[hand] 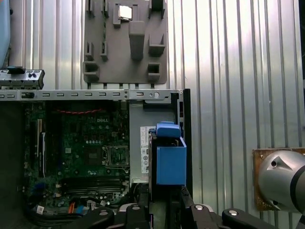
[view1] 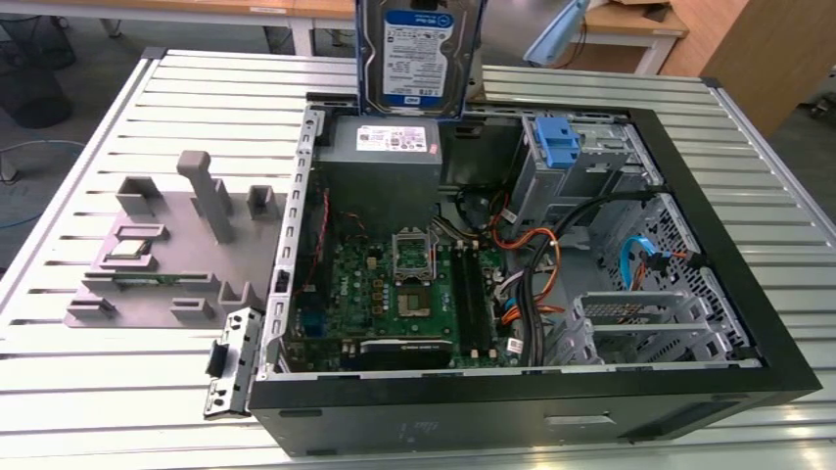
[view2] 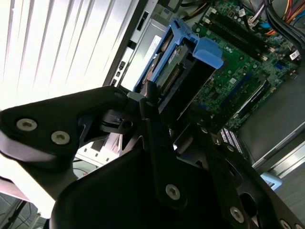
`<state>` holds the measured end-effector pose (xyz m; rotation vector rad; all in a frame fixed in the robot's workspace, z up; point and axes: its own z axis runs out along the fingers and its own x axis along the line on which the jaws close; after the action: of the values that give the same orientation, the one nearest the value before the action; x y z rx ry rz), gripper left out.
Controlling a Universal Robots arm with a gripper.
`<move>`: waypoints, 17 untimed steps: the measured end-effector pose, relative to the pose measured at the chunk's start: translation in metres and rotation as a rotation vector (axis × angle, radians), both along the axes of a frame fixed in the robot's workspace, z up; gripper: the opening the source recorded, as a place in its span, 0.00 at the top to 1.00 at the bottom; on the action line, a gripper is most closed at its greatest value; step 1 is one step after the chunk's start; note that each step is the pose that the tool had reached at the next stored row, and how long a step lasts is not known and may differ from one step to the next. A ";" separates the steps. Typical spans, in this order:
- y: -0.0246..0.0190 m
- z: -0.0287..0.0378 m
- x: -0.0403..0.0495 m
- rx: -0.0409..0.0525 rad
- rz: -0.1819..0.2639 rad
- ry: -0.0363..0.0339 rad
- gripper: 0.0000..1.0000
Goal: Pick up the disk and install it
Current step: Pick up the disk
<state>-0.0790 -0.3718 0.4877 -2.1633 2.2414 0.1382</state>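
Above the case, disk in gripper

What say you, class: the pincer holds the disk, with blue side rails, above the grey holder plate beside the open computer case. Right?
Wrong in one respect. The pincer holds the disk, with blue side rails, above the power-supply box inside the open computer case, not above the grey holder plate beside it, as the exterior view shows.

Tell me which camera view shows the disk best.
The exterior view: the disk is upright above the computer case, labelled face toward the camera. The second wrist view shows it edge-on between blue rails; the first wrist view shows mainly its blue end.
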 end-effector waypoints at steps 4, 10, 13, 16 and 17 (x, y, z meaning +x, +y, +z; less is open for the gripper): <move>0.0000 -0.0004 0.0054 0.0000 0.000 0.0000 0.65; 0.0000 -0.0009 0.0137 0.0000 0.000 0.0000 0.65; 0.0000 -0.0013 0.0185 0.0000 0.000 0.0000 0.65; 0.0000 -0.0016 0.0236 0.0001 0.000 0.0000 0.65; 0.0000 -0.0017 0.0252 0.0000 0.000 0.0000 0.65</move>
<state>-0.0538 -0.3718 0.4860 -2.1634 2.2414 0.1382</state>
